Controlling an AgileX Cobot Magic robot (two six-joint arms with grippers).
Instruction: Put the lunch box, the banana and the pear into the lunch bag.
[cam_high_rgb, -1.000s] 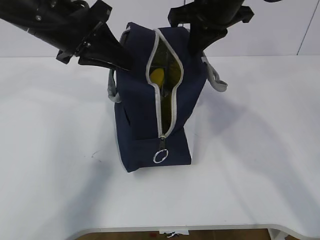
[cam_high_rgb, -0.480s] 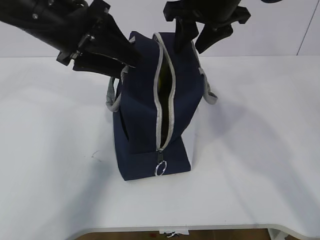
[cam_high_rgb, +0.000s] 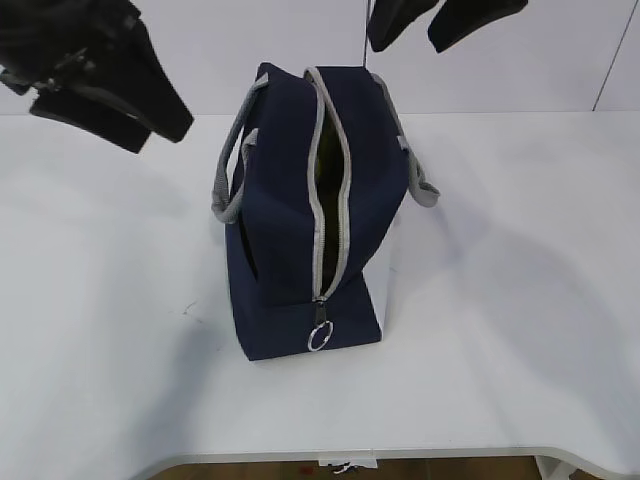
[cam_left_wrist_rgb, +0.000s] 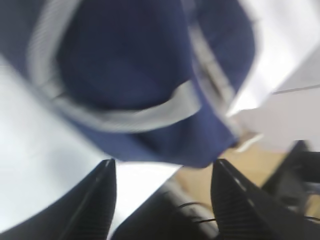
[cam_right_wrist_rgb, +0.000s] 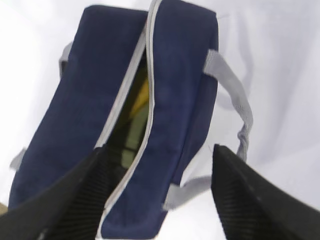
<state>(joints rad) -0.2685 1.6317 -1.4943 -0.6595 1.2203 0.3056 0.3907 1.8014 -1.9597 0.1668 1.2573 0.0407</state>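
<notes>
One bag is all you have on the table (cam_high_rgb: 520, 330): the navy lunch bag (cam_high_rgb: 285, 210) stands upright near the middle, its grey zipper (cam_high_rgb: 333, 215) parted along the top and the metal ring pull (cam_high_rgb: 319, 338) hanging at the near end. Look down through the slit in the right wrist view and you see a sliver of yellow (cam_right_wrist_rgb: 143, 90) against dark lining; you cannot tell whether it is the banana or the pear, and the lunch box does not show. Your left gripper (cam_high_rgb: 120, 105) hangs left of the bag, your right gripper (cam_high_rgb: 430, 22) above its far end, both with jaws spread and holding nothing.
</notes>
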